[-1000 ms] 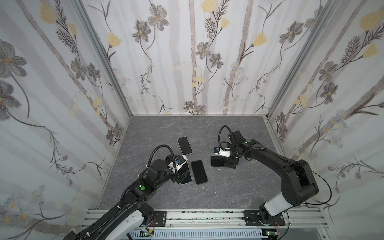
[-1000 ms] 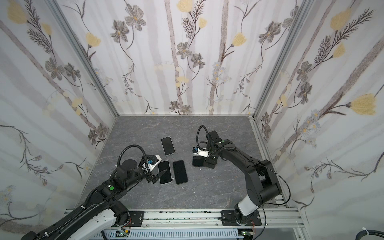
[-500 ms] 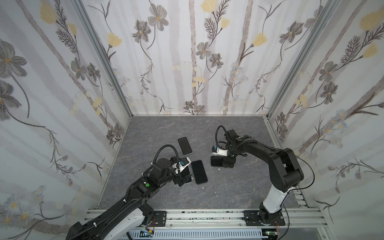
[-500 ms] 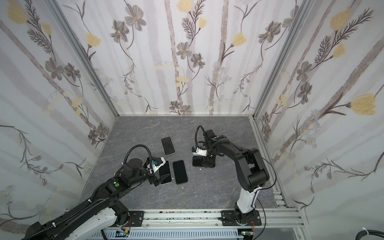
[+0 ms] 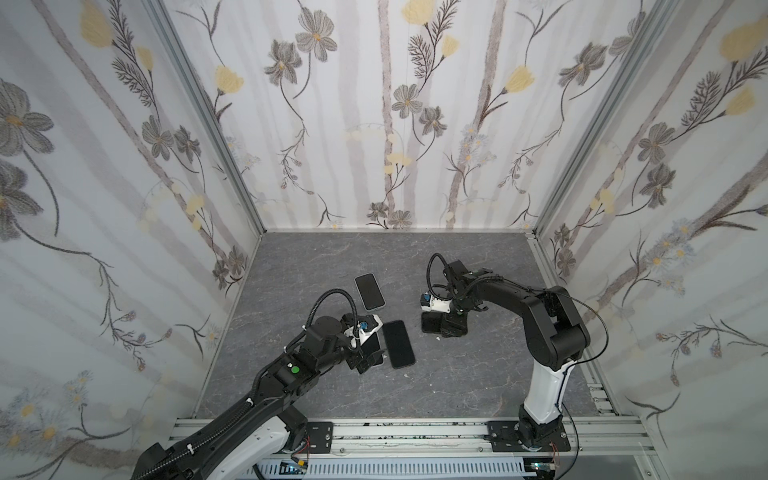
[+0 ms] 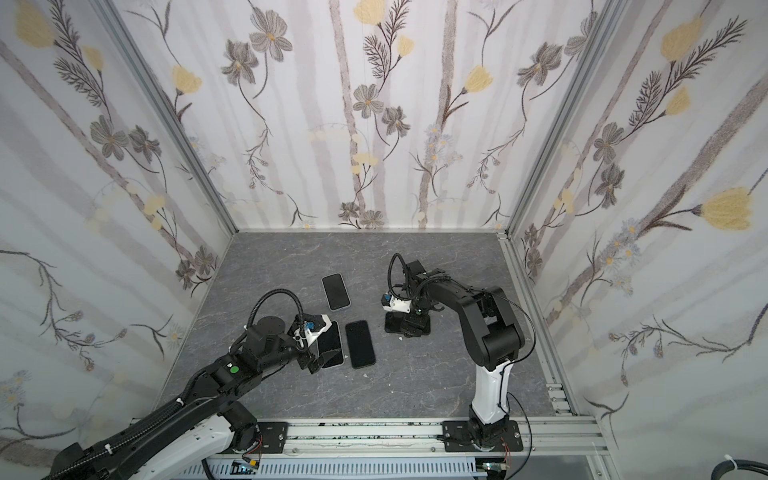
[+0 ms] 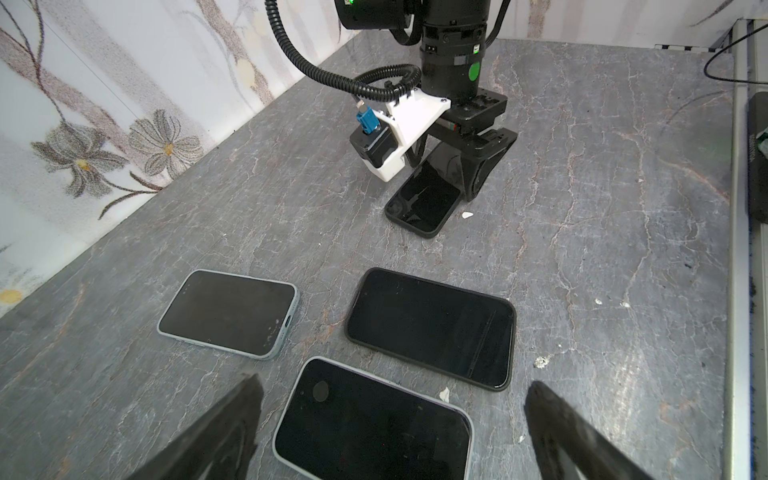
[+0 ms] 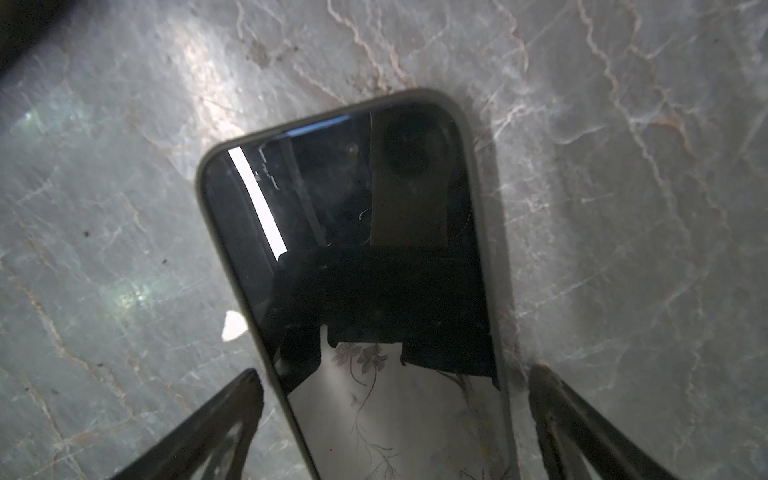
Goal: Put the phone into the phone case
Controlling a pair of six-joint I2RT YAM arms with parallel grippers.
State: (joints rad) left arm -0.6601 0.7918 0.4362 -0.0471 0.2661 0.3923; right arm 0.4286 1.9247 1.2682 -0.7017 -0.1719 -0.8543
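Phone (image 7: 370, 419): glossy black round-cornered slab

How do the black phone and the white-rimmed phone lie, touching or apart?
Apart: the left wrist view shows bare table between black phone and white-rimmed phone.

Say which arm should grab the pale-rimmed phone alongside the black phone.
Left, probably: left gripper is open directly over that pale-rimmed phone; right gripper is open over the black case, farther off.
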